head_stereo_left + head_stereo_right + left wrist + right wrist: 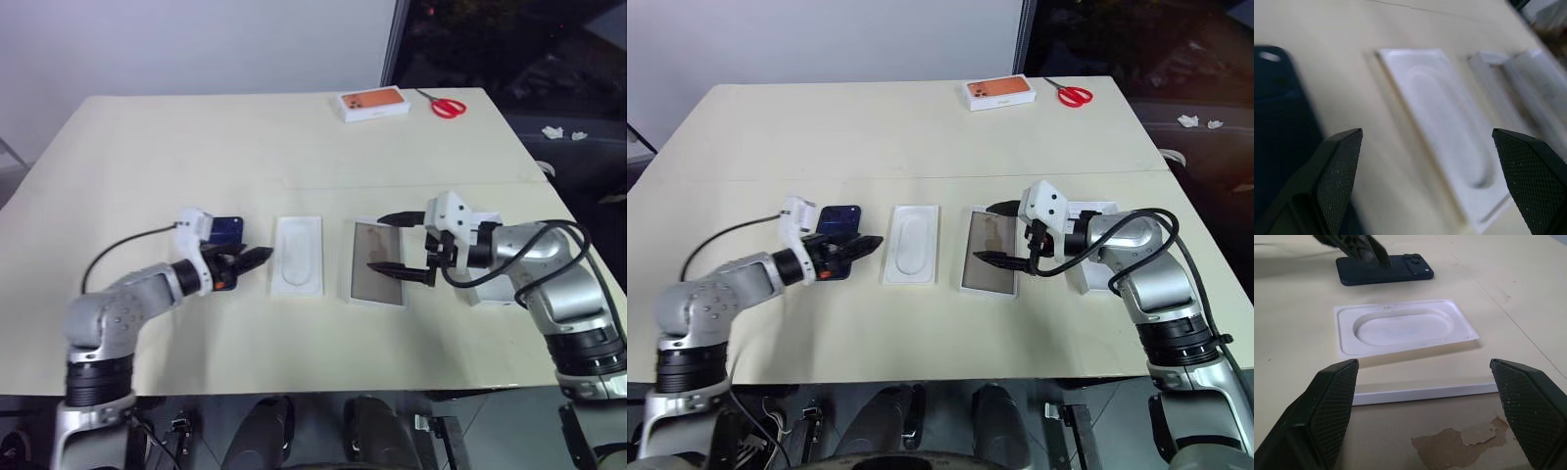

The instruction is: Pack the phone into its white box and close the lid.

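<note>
Left eye view: the slim dark blue phone point(226, 231) is lying flat on the desk point(196, 147), just beside the shallow white box point(297, 256). The left claw point(247, 260) is gaping wide and empty near it, likely to grab the white insert beside it. The right claw point(394, 244) is hanging spread and empty over the white lid point(377, 276).

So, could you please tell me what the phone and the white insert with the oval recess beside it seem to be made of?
The phone: dark navy back, apparently glass or polished plastic, judging by its smooth sheen and the raised camera lenses in one corner. The white insert: matte white, probably moulded pulp or thin formed plastic; its oval recess has soft rounded edges and no gloss. Which of the two, the look leaves open.
</note>
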Available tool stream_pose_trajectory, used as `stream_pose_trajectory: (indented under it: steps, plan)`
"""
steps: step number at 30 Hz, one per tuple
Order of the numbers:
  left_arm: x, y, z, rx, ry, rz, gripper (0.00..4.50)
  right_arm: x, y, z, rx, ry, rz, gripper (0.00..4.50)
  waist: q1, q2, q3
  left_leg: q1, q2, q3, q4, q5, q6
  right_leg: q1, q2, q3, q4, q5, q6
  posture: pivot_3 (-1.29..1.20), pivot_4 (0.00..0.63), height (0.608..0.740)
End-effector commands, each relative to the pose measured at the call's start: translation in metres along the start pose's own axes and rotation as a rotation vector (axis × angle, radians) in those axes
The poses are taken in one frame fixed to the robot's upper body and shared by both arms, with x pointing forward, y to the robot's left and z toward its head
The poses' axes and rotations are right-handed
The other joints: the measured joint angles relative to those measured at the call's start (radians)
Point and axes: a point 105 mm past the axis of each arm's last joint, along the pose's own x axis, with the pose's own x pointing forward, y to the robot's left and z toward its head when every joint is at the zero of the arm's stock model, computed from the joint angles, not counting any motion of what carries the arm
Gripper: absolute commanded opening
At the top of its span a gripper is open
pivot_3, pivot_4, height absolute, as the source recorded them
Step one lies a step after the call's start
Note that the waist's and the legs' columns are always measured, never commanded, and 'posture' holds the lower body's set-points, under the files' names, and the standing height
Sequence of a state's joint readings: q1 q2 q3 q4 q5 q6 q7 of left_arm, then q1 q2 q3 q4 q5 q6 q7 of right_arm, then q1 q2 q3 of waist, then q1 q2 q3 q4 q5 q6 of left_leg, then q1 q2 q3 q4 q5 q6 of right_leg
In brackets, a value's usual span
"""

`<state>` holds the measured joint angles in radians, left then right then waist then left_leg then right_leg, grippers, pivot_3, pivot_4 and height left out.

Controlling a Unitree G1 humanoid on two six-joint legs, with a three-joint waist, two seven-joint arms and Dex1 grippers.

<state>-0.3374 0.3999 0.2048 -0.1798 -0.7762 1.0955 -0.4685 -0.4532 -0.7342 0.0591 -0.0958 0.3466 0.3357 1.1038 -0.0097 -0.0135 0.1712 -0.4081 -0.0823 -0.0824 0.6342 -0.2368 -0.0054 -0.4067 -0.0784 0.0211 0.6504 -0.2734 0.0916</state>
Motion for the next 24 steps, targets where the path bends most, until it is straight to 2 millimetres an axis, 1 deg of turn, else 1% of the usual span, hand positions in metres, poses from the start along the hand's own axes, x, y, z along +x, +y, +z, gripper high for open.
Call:
stream_pose_trajectory:
  steps: [1,5,8,12,15,18,21,24]
  plan:
    - [0.006,0.002,-0.006,-0.06,0.043,0.008,4.46,-0.006,-0.003,0.013,-0.058,-0.031,-0.027,4.49,-0.001,0.0,0.0,0.0,0.0,0.0,0.0,0.0,0.0,0.0,0.0,0.0,0.0,0.0,0.0,0.0,0.15,0.74]
    - [0.017,-0.001,-0.013,-0.14,0.078,-0.027,4.46,-0.006,-0.003,0.012,-0.072,-0.032,-0.036,4.49,0.0,0.0,0.0,0.0,0.0,0.0,0.0,0.0,0.0,0.0,0.0,0.0,0.001,0.0,0.0,0.0,0.15,0.74]
    - [0.02,0.002,-0.017,-0.18,0.095,-0.025,4.46,-0.005,-0.003,0.013,-0.08,-0.035,-0.04,4.49,0.003,0.0,-0.001,0.0,0.0,0.0,0.0,0.0,0.0,0.0,0.0,0.0,0.001,0.0,0.0,0.0,0.15,0.74]
    - [0.026,-0.005,-0.016,-0.263,0.078,-0.085,4.46,-0.004,-0.003,0.014,-0.092,-0.037,-0.04,4.49,0.008,0.0,-0.001,0.001,-0.001,0.0,0.001,0.0,0.0,0.001,0.0,0.0,0.001,0.0,0.0,0.0,0.15,0.74]
    - [0.031,-0.008,-0.023,-0.305,0.098,-0.107,4.46,-0.004,-0.003,0.014,-0.099,-0.04,-0.045,4.49,0.017,0.0,-0.001,0.001,-0.001,0.0,0.001,0.0,0.0,0.001,0.0,0.0,0.001,0.0,0.0,0.0,0.15,0.74]
    - [0.032,-0.01,-0.024,-0.335,0.093,-0.121,4.46,-0.004,-0.003,0.015,-0.103,-0.042,-0.046,4.49,0.023,0.0,-0.001,0.001,-0.001,0.0,0.002,0.0,0.0,0.002,-0.001,0.0,0.0,0.0,0.0,0.0,0.15,0.74]
    - [0.033,-0.009,-0.027,-0.361,0.091,-0.115,3.65,-0.004,-0.003,0.015,-0.108,-0.042,-0.048,4.5,0.022,0.0,-0.001,0.001,-0.002,0.0,0.002,0.0,0.0,0.002,-0.001,0.0,0.0,0.0,0.0,0.0,0.15,0.74]
    - [0.032,-0.008,-0.028,-0.386,0.082,-0.114,2.06,-0.004,-0.004,0.015,-0.11,-0.042,-0.049,4.5,0.022,0.0,-0.001,0.0,-0.002,-0.001,0.002,0.0,0.0,0.002,-0.001,0.0,0.0,0.0,0.0,0.0,0.15,0.74]
